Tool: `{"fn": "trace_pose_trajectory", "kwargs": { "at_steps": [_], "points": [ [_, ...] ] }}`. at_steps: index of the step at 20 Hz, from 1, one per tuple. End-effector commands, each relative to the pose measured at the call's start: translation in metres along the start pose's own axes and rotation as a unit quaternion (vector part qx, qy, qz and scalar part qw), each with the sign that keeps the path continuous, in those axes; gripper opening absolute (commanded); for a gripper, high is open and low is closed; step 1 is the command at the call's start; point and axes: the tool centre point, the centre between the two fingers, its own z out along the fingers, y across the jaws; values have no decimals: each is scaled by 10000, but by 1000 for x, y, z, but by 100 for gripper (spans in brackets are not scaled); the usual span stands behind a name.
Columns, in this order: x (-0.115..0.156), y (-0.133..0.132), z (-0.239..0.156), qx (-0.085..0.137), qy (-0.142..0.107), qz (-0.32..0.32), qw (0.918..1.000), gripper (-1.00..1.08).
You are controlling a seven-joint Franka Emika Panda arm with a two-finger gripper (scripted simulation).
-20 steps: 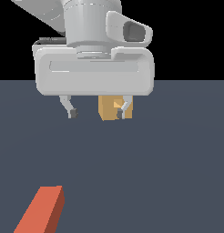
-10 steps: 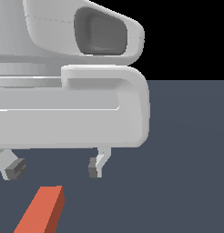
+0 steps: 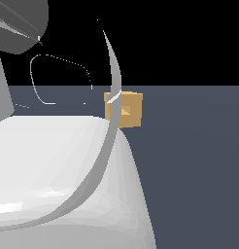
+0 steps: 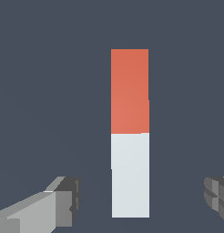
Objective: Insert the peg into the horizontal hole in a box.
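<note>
In the wrist view the peg (image 4: 129,132) lies flat on the dark floor, a long bar with one half red-orange and the other half white. My gripper (image 4: 142,196) hangs above its white half, open and empty, with one finger (image 4: 63,202) on each side and wide gaps to the bar. In the exterior view the tan box (image 3: 130,110) stands on the floor behind the arm, its small square hole (image 3: 126,111) facing the camera. The peg and the fingers are hidden in that view.
The white arm body (image 3: 58,180) fills the exterior view's left and lower part, very close to the camera. The dark grey floor (image 3: 194,165) stretches to the exterior view's right.
The arm has moved toward the camera and now blocks most of the exterior view. It hides the peg and the fingers there. The box shows again beside the arm.
</note>
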Motion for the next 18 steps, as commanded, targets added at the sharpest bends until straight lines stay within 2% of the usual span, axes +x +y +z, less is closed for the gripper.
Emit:
{"fn": "trace_pose_trajectory", "kwargs": {
  "at_steps": [1, 11, 18],
  "points": [
    [-10, -3, 3, -7, 0, -24, 10000, 100],
    [-18, -4, 9, -6, 0, -24, 10000, 100],
    [-18, -5, 38, -7, 1, -27, 10000, 100]
  ]
}}
